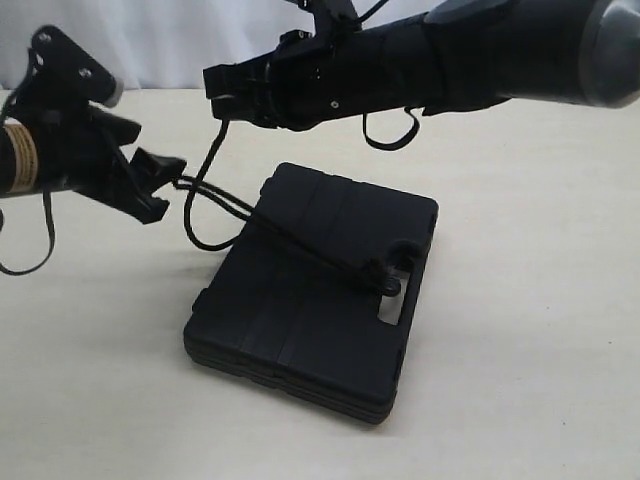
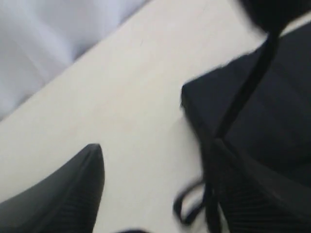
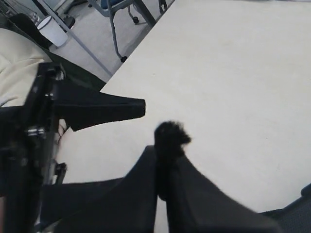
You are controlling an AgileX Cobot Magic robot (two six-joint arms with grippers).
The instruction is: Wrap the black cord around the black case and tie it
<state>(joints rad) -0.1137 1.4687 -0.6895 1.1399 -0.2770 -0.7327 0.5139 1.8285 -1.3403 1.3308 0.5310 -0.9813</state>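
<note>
The black case (image 1: 320,290) lies flat on the beige table, its handle slot toward the front right. The black cord (image 1: 300,250) crosses its lid from a knot (image 1: 385,283) by the handle, loops off the left edge and rises to my right gripper (image 1: 222,100). That gripper (image 3: 163,155) is shut on the cord's frayed end (image 3: 170,132), which sticks out past the tips. My left gripper (image 1: 160,185) hovers left of the case. Its jaws stand open (image 2: 158,160), and the cord (image 2: 243,92) runs along one finger (image 2: 262,194), over the case (image 2: 282,111).
The right arm (image 1: 450,55) reaches across from the upper right, above the case's far side. A pale curtain (image 1: 200,40) hangs behind the table. Beyond the table edge stand chair legs (image 3: 121,14) and a white waste bin.
</note>
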